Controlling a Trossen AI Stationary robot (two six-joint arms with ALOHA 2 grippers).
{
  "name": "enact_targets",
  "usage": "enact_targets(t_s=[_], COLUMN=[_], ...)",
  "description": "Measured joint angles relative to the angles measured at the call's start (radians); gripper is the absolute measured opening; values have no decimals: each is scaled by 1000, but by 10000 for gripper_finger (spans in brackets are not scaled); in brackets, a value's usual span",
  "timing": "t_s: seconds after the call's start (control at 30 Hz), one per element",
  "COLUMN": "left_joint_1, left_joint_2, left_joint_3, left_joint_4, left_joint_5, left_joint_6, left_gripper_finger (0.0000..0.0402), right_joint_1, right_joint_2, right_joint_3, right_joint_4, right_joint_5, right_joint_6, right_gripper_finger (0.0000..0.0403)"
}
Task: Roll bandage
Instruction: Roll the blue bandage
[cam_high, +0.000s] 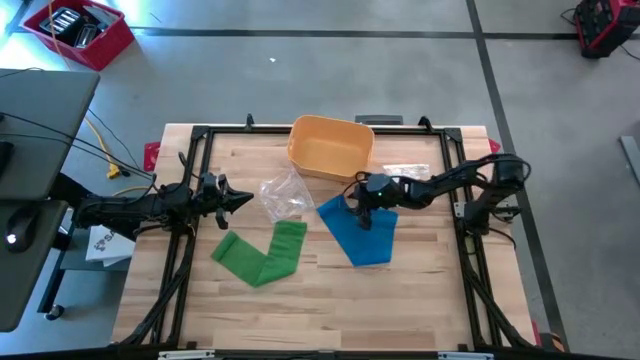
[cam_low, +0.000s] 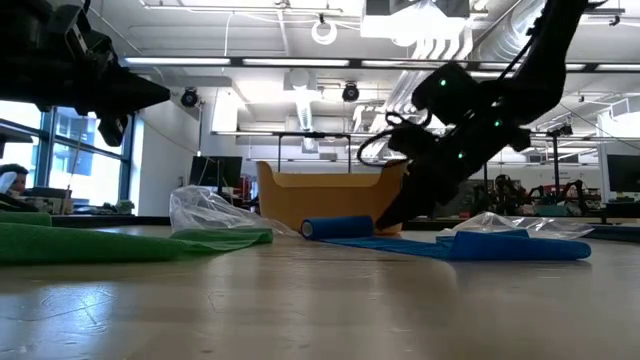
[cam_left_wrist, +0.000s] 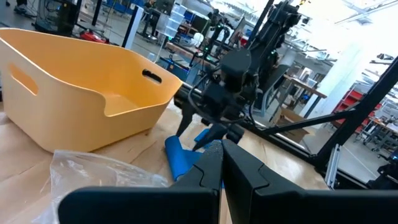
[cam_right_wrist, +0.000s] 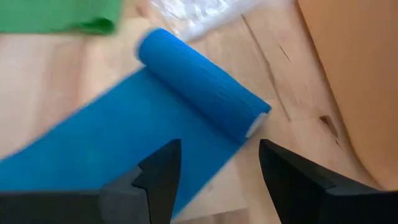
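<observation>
Your right gripper is open just above the blue bandage, which lies partly rolled on the counter beside the yellow tub, while your left gripper waits shut by the green cloth.

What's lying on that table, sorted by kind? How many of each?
Bandages: 2, blue bandage partly rolled, green bandage flat
Clear plastic wrappers: 2, one mid-table, one beside the bin
Yellow bin: 1
Total: 5
</observation>
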Motion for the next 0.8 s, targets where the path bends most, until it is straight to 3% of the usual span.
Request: enact_targets(t_s=[0.3, 0.53, 0.8], left_joint_1=[0, 0, 0], left_joint_2=[0, 0, 0], left_joint_3=[0, 0, 0], left_joint_4=[0, 0, 1], left_joint_5=[0, -1, -1], left_joint_6=[0, 0, 0], left_gripper_finger=[3, 3, 3], right_joint_1=[-7, 2, 87], right_joint_2=[83, 83, 83], right_joint_3=[37, 42, 42], right_joint_4=[75, 79, 87], right_joint_5=[-29, -211, -187], right_joint_6=[-24, -5, -13], right_gripper_finger=[209, 209, 209])
